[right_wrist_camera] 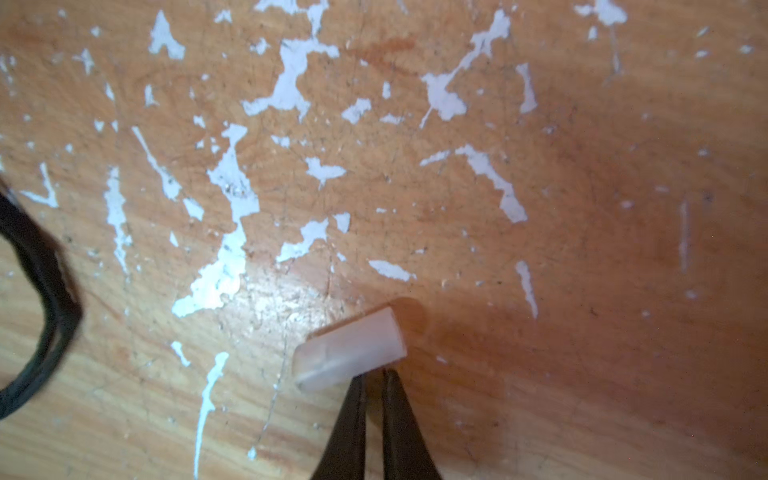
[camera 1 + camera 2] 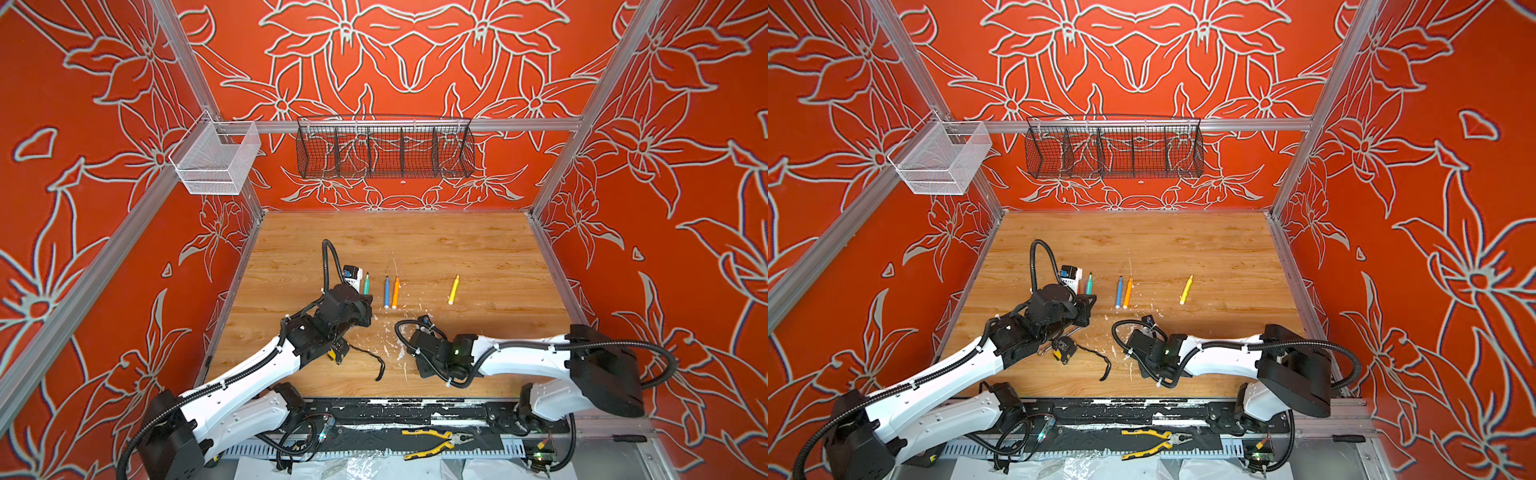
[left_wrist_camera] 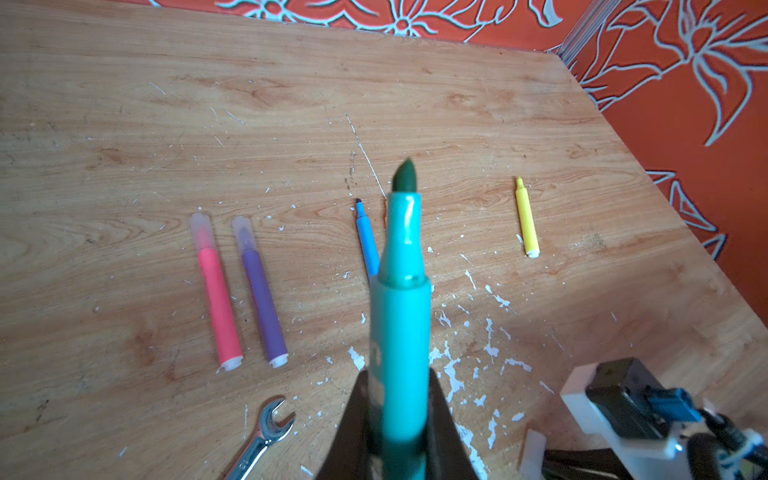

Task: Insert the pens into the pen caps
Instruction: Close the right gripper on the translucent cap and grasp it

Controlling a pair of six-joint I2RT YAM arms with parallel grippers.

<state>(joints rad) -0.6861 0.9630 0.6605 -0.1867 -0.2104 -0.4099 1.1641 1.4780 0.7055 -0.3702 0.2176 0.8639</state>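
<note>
Left wrist view has the left gripper (image 3: 399, 386) clamped round the teal pen (image 3: 401, 324), bare tip at 12 o'clock for capping, while at its 4 o'clock the right gripper (image 1: 374, 376) is pinched nearly together against a clear cap (image 1: 351, 351) on the table, can't tell if it's actually gripped.

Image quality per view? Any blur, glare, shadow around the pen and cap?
Left wrist: teal pen close to the lens and soft, glare streak on its neck. Right wrist: soft throughout, clear cap blurred, glare on the table beside it, shadow on its other side. Both top views: wide-angle, walls splay outward, even light.
</note>
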